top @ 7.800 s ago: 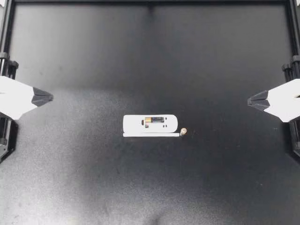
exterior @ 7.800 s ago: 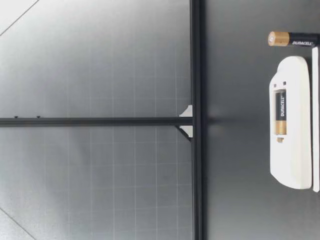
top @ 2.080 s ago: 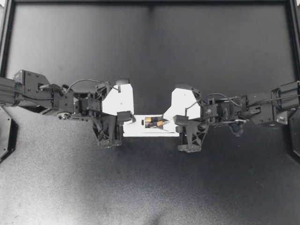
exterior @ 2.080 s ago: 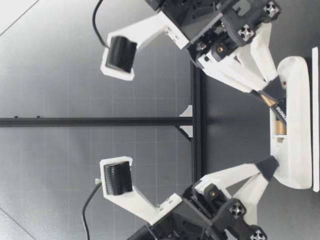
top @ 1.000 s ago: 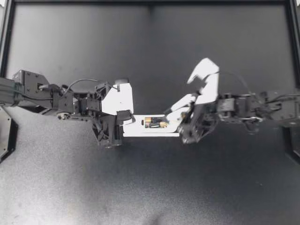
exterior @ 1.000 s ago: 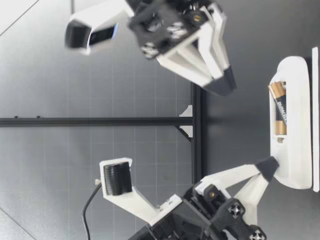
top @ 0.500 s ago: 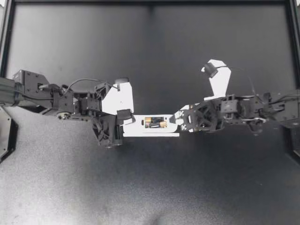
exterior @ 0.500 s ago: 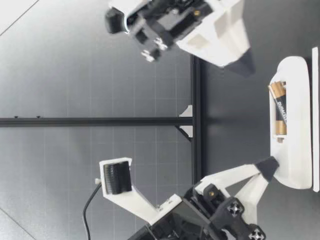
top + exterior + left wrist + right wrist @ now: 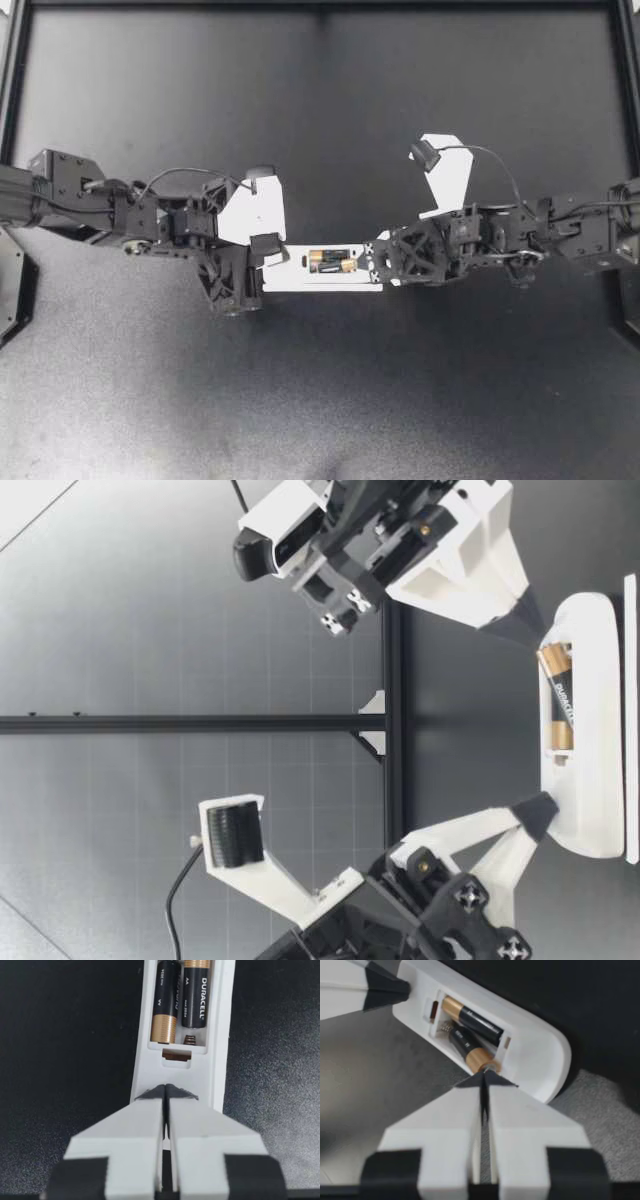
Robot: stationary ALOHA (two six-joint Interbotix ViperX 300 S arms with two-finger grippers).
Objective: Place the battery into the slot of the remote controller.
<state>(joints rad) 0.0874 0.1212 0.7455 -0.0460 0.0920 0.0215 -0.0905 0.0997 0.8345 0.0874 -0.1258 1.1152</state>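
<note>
The table [image 9: 320, 400] is a black, faintly grainy sheet with a black frame [image 9: 320, 5] round its edge. Across the table from the low camera stands a grey wall [image 9: 200, 610] marked in a fine grid and crossed by a dark bar [image 9: 180, 723].

Near the middle of the table the white remote [image 9: 295, 270] lies flat with its slot facing up, and a thin white strip [image 9: 320, 289] lies along its near side. The left tool [image 9: 268, 248] is closed and empty, its tips resting on one end of the remote. The right tool [image 9: 373, 256] is closed too, holding nothing. Its tips press against the gold end of the battery [image 9: 470, 1047]. That battery sits in the slot beside a second battery [image 9: 472, 1016], and from table height its gold end looks slightly raised above the slot's rim.
</note>
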